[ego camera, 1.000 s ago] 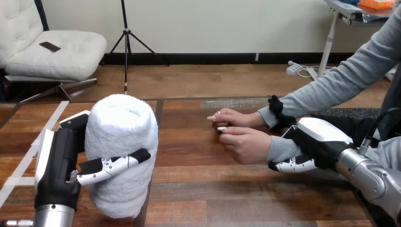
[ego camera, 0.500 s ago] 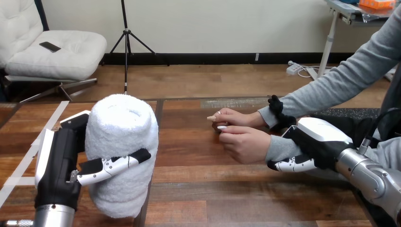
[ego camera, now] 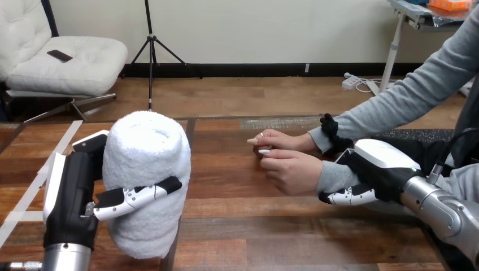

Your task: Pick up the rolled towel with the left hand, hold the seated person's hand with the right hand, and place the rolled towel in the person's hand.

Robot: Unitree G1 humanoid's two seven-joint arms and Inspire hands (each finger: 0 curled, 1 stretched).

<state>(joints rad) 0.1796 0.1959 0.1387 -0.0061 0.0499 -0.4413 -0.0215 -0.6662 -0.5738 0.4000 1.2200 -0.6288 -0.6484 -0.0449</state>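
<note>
Change since 1 second ago: the rolled towel (ego camera: 148, 169) has stayed nearly still with the left hand (ego camera: 72, 197), and the person's nearer hand (ego camera: 291, 172) has barely moved. The right hand (ego camera: 379, 169) has risen slightly. Current state: the left hand is closed round the towel, palm on its left flank and thumb across its front, holding it upright. Whether its lower end is off the counter (ego camera: 243, 226) cannot be told. Well to the right of the towel, the right hand lies over the person's wrist (ego camera: 333, 176) with a finger curled beneath the sleeve, so it has hold there. The nearer hand is loosely curled, palm not turned up, and touches the person's farther hand (ego camera: 278, 140) at the fingertips. Assessment: the step in hand is the carry to the person. Recommended: keep the towel upright, travel right in 1 level pass, and release only once the nearer hand opens to receive it. The roll looks soft and bulky, so a harder squeeze may deform it. Surface and clearance: the wooden counter between the towel and the nearer hand is bare, with strips of white tape (ego camera: 28, 192) left of the towel. Room for the pass appears ample.
</note>
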